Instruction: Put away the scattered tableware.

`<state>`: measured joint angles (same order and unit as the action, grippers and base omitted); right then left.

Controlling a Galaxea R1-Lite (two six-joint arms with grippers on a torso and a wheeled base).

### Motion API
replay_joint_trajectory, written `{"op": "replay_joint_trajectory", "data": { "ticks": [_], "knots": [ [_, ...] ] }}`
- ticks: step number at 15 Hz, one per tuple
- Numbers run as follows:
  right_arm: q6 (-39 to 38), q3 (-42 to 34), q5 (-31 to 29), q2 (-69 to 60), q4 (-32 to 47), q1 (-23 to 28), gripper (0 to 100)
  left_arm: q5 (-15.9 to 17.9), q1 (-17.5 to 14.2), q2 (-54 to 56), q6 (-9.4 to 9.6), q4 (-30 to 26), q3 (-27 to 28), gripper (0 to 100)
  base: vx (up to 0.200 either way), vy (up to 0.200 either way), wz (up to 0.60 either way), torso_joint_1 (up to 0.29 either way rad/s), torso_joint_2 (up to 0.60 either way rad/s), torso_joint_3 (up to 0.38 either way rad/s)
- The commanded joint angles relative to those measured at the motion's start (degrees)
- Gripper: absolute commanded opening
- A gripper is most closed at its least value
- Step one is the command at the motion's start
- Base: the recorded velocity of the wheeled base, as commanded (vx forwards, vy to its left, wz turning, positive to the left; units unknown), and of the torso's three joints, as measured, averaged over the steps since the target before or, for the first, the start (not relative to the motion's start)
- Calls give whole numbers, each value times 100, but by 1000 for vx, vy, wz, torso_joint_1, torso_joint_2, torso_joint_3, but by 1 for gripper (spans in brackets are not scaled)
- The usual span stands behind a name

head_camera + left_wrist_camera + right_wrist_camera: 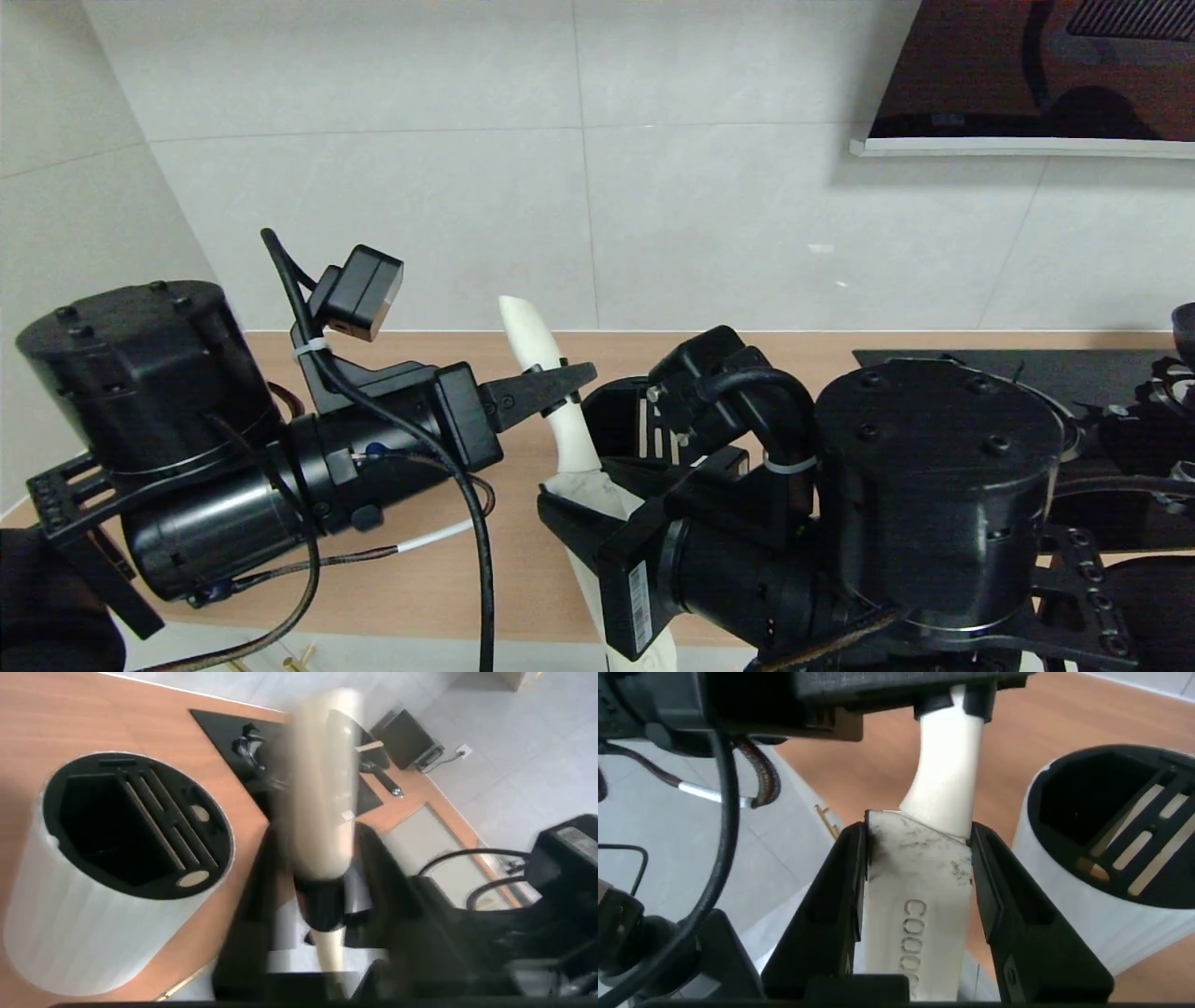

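Knife (534,338): left gripper (566,388) clenches handle, right gripper (577,509) at six o'clock clenches blade; release one before slotting into holder (1063,891)

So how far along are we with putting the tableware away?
Done: nothing I can confirm; the holder has pale strips in its slots that I can't identify. In hand: the white knife, left gripper on its handle, right gripper on its blade, above the counter. Left: getting it into the holder.
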<state>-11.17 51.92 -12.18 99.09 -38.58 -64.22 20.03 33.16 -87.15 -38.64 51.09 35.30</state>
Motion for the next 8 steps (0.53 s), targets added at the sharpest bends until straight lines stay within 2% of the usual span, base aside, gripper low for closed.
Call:
{"op": "replay_joint_trajectory", "data": {
  "ticks": [1,7,8],
  "knots": [
    [0,-15,-4,-21,-44,-20,0,1,6,5,-3,-3,3,0,0,0,0,0,0,0],
    [-52,11,-92,-30,-70,-12,0,1,6,40,-29,15,12,0,0,0,0,0,0,0],
    [-79,11,-101,-38,-70,-20,100,-8,33,40,-47,147,-15,0,0,0,0,0,0,0]
  ]
}}
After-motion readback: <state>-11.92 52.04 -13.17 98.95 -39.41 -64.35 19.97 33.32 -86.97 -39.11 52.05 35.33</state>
